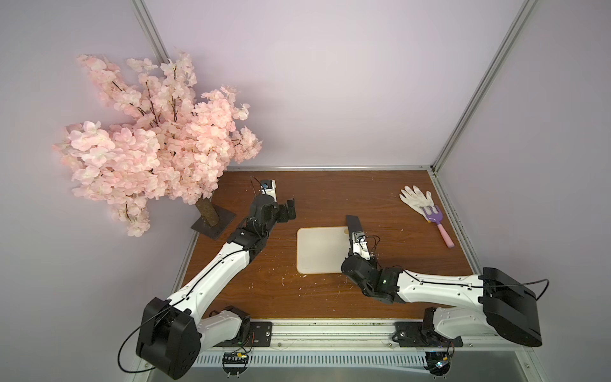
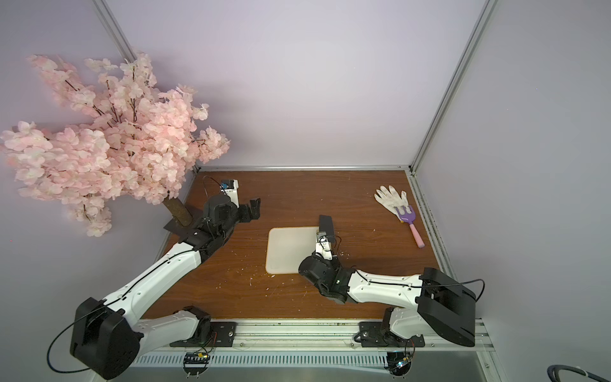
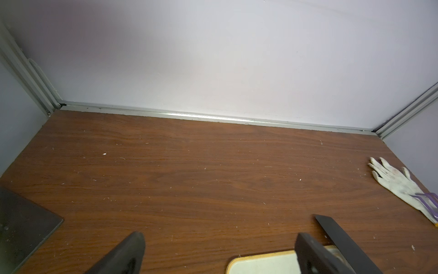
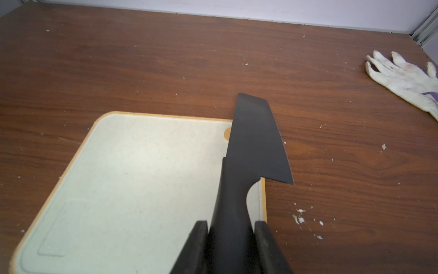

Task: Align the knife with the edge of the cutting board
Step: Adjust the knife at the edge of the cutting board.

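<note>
While the right gripper (image 4: 231,225) is clamped narrow on the knife (image 4: 257,142) handle, one finger pressing each side of it, the blade points away toward the far wall. The knife runs roughly along the right edge of the board (image 4: 142,178), slightly skewed and not flush with it. The handle sits just inside the right rim. The blade covers the far right corner and most of the orange hole (image 4: 227,134), its tip sticks out past the far edge over the table (image 4: 166,59), and its cutting edge overhangs the right rim. I can't tell whether the blade rests on the board or is held just above it. In both top views the board lies flat mid-table, with the right arm reaching in from the near right and the wrist over the board's right side. The left gripper (image 3: 220,239) is spread wide and empty. It hovers near the board's far left corner, closer to it than to the pink tree's dark base plate (image 3: 23,225). A white glove (image 1: 415,198) lies at the far right with a purple fork (image 1: 436,220) partly on top of it, both well clear of the board. Pale crumbs are scattered on the table near the board's right side.
</note>
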Robot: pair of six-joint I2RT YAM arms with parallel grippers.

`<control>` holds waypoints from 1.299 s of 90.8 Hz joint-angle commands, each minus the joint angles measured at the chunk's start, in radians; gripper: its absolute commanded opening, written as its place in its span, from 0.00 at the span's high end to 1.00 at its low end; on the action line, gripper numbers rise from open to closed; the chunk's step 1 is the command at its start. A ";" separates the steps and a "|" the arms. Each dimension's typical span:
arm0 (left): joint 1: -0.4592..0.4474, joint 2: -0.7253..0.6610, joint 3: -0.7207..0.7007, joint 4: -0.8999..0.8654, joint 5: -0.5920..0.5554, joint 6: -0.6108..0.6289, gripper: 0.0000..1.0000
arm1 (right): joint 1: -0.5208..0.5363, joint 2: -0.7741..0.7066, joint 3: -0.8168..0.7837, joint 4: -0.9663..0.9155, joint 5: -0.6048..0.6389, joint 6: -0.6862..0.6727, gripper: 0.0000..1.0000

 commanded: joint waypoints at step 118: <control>0.023 -0.024 0.016 -0.008 0.020 -0.013 0.00 | 0.011 0.117 -0.050 -0.095 -0.407 0.068 0.90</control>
